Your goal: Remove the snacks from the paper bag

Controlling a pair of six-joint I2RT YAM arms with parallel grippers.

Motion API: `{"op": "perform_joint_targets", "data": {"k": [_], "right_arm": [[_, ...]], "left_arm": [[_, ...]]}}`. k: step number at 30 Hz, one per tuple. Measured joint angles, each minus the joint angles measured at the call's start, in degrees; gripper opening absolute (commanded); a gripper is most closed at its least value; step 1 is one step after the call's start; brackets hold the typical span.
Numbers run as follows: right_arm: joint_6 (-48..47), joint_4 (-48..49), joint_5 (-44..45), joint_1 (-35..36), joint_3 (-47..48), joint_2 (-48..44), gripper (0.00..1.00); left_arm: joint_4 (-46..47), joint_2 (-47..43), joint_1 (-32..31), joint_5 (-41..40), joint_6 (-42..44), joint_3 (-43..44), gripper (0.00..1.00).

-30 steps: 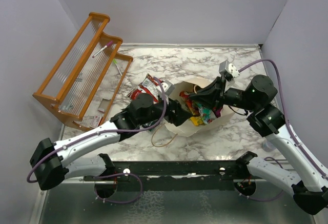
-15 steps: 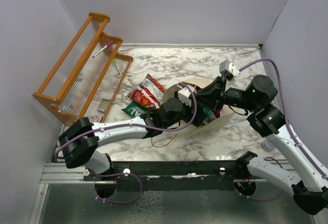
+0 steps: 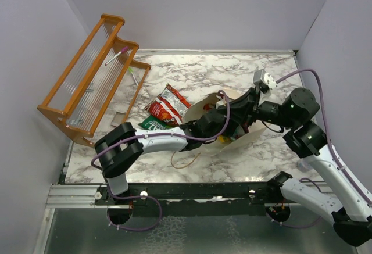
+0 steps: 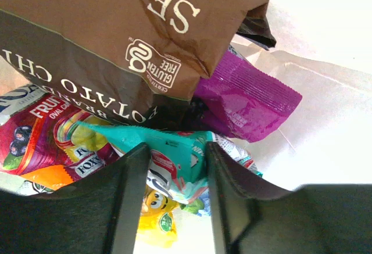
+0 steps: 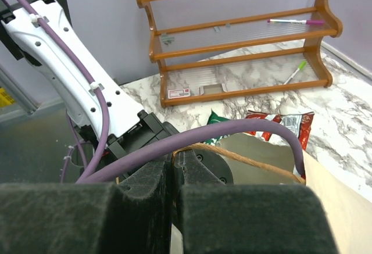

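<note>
You're partway through. Two snacks are out: a red packet (image 3: 167, 105) and a green packet (image 3: 152, 125) lie on the table (image 3: 232, 68), close together, just left of the bag (image 3: 247, 139). The bag lies on its side near the table's middle with its mouth toward the left arm, and most of the load is inside it.

The left wrist view shows you what remains. A big brown packet (image 4: 116, 39) sits on top, and a magenta packet (image 4: 247, 97) is tucked under its right end. A fruit-print packet (image 4: 40, 129) lies at lower left, with a teal packet (image 4: 180, 142) and a yellow packet (image 4: 152, 222) below the brown one. There may be more underneath; the pile hides it.

Your left tool (image 4: 175, 155) is deep in the bag's mouth, jaws about half apart with the teal packet's end between them. You can't tell from here whether the pads bite it or only flank it. Your right tool (image 5: 175, 156) is fully closed on the bag's brown cord handle (image 5: 244, 161) at the rim, which seems to prop the mouth open.

Judge it as under a third done, with at least five packets to go. The teal one looks like the next out, and the brown packet leaning over it may drag along.
</note>
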Motion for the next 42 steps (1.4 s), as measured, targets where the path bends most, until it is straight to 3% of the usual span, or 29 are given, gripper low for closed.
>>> {"op": "perform_joint_targets", "data": {"k": [2,6,29,35,42], "right_arm": [[-0.26,-0.26,0.52,0.00,0.00,-0.61,0.02],[-1.22,-0.92,2.56,-0.07,-0.13,-2.21,0.02],[-0.74,0.85,27.21,-0.04,-10.29,-14.71,0.02],[-1.62,0.76,32.63,-0.04,-10.34,-15.23,0.02],[-2.97,-0.90,39.67,-0.04,-10.25,-17.38,0.02]], "left_arm": [[-0.02,-0.15,0.00,0.35,-0.11,-0.04,0.19],[-2.49,-1.86,0.00,1.27,-0.26,-0.55,0.00],[-25.22,-44.78,0.00,2.89,8.83,-1.86,0.00],[-32.04,-54.49,0.00,-1.77,13.31,2.32,0.00],[-38.07,-59.84,0.00,-13.88,16.46,9.38,0.00]]}}
